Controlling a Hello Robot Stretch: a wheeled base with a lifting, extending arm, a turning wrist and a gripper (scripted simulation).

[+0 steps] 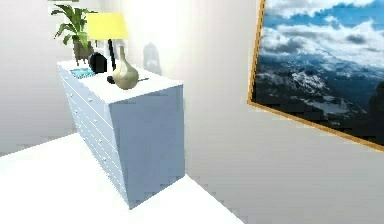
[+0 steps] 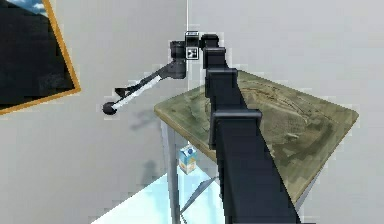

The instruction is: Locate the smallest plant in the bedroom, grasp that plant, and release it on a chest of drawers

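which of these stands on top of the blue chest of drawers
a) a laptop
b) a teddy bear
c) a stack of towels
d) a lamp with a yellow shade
d: in the forward view a lamp with a yellow shade stands on top of the chest of drawers, with a leafy plant behind it.

**ARM AND GRIPPER: APPEARANCE**

The arm (image 2: 240, 140) is a black, square-section bar of stepped, nested segments. Two small white squares (image 2: 189, 54) with black marks sit at its far end. The gripper (image 2: 115, 99) has a dark body and two thin grey fingers (image 2: 150, 80) with rounded tips.
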